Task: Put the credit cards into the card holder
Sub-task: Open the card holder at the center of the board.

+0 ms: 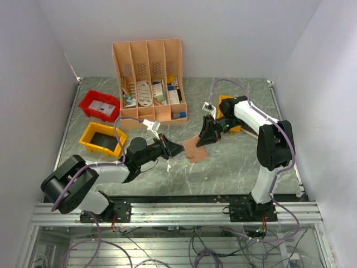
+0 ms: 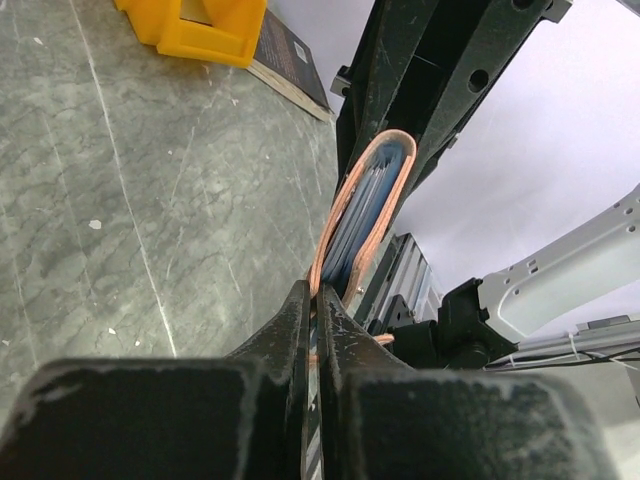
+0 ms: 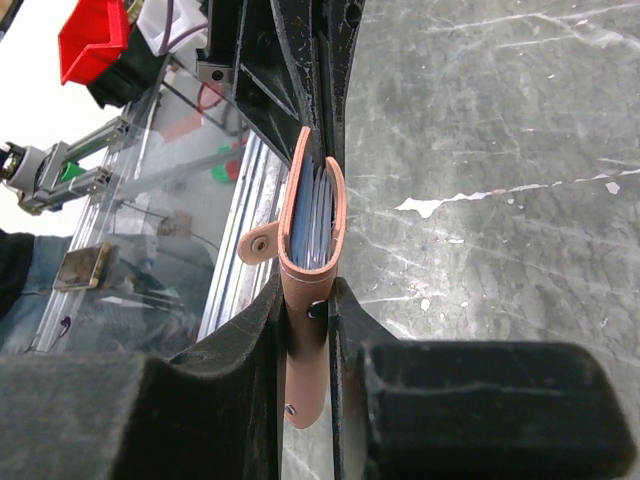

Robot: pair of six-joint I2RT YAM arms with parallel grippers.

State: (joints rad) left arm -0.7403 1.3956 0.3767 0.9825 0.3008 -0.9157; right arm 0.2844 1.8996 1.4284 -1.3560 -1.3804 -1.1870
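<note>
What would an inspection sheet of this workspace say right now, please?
Surface: grey veined table.
Job's things: tan card holder held by the left arm, pale blue credit cards tucked inside.
Clutter: peach desk organiser, red bin, left yellow bin, right yellow bin beside a black book.
Grippers: left gripper shut on the card holder, right gripper opening to let go.
Cables: purple cables along the arms.
Surroundings: white walls, metal rail.

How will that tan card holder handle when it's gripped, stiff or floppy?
Probably floppy: the card holder bows softly around the credit cards. Likely light, its walls look thin. Its loose side tab might snag.
</note>
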